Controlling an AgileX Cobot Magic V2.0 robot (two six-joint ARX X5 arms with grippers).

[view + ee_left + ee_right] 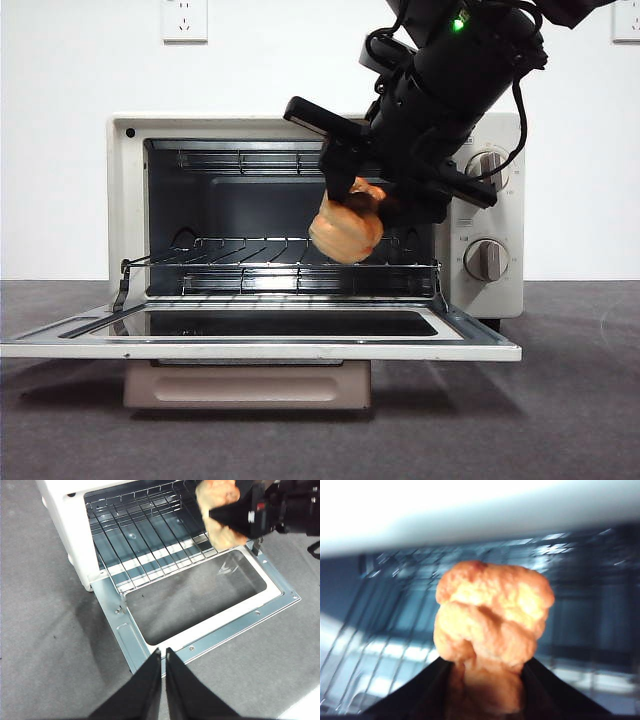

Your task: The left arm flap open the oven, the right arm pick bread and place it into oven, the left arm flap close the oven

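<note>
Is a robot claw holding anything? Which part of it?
Yes. The right claw pinches the bread by its top end, above the oven rack. The left claw is shut and holds nothing.

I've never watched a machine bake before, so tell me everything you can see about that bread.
The bread is a lumpy, golden-orange loaf with a knobbly crust, far smaller than the oven. It hangs in the air, pinched between the two black jaws of the right arm's tool, at the right side of the oven's open mouth. It sits just above the wire rack; whether it touches the rack I cannot tell. The door lies flat open below.
</note>
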